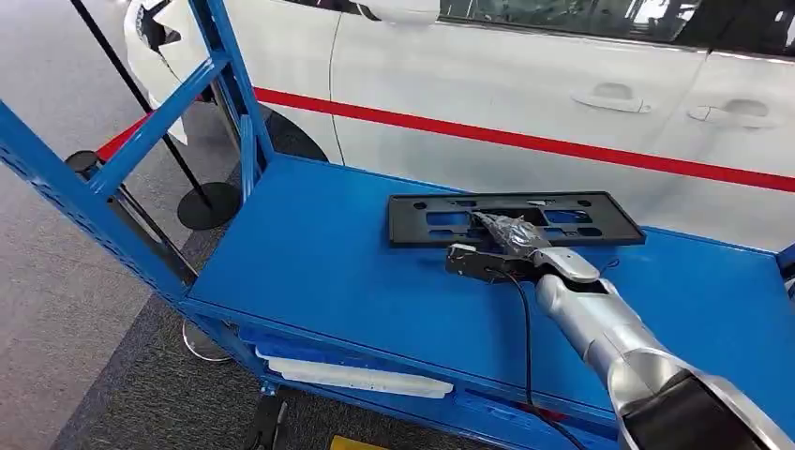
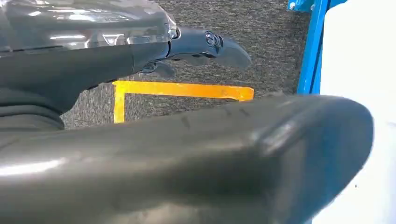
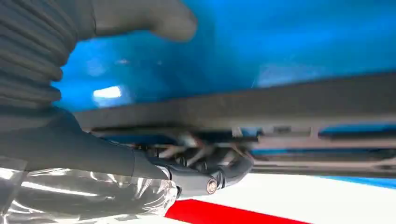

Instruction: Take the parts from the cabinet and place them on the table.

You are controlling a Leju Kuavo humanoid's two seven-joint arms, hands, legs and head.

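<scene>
A black plate frame (image 1: 516, 217) lies flat on the blue table (image 1: 319, 262), toward its far right. My right hand (image 1: 502, 239) sits at the frame's near edge, wrapped in clear plastic. Close up, its dark fingers (image 3: 210, 172) curl around a bar of the frame (image 3: 280, 105), while the thumb (image 3: 144, 18) stands off from it over the blue top. My left hand (image 2: 205, 44) hangs over the grey floor with its fingers stretched out and nothing in them; its thumb (image 2: 187, 158) crosses the foreground.
A white car with a red stripe (image 1: 525, 103) stands close behind the table. Blue uprights (image 1: 225, 66) rise at the table's left end. A white part (image 1: 356, 375) lies on the lower shelf. A black stand base (image 1: 208, 204) and yellow floor tape (image 2: 182, 89) mark the floor.
</scene>
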